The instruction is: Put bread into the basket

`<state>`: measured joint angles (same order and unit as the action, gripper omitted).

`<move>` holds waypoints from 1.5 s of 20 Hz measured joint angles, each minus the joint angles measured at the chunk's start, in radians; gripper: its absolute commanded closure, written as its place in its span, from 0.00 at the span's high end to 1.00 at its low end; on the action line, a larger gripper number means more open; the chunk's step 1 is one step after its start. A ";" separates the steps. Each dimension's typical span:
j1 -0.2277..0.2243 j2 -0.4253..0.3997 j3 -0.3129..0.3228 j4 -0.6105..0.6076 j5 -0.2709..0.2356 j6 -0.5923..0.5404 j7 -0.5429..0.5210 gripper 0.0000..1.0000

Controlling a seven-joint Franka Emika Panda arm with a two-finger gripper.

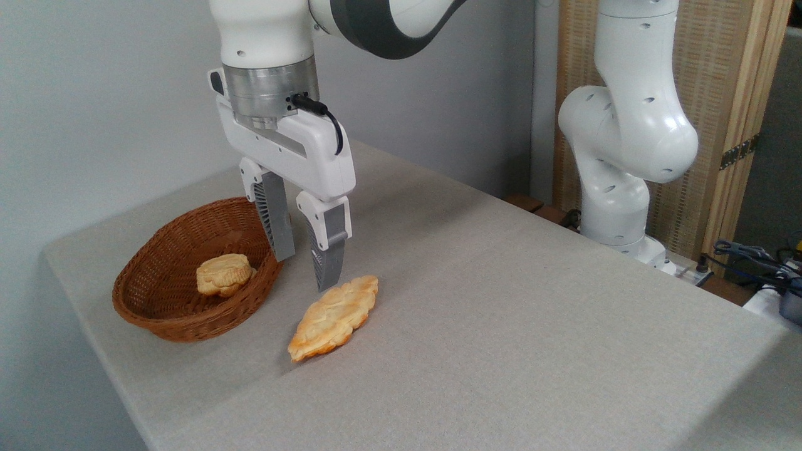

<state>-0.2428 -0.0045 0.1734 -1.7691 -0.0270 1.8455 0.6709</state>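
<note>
Bread (334,318) lies flat on the grey table (501,313), just right of the basket (169,313), not in it. Gripper (307,272) hangs above the bread's far end, fingers spread, nothing between them. Right fingertip's distance from the bread unclear; contact unclear. A smaller pale bun (223,274) sits inside the basket.
</note>
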 measured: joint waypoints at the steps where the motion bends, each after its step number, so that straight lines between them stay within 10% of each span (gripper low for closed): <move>1: 0.000 0.000 0.001 0.000 0.000 0.000 0.000 1.00; 30: -0.003 0.000 0.001 0.000 -0.016 -0.015 0.000 1.00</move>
<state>-0.2455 -0.0045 0.1746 -1.7693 -0.0435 1.8303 0.6707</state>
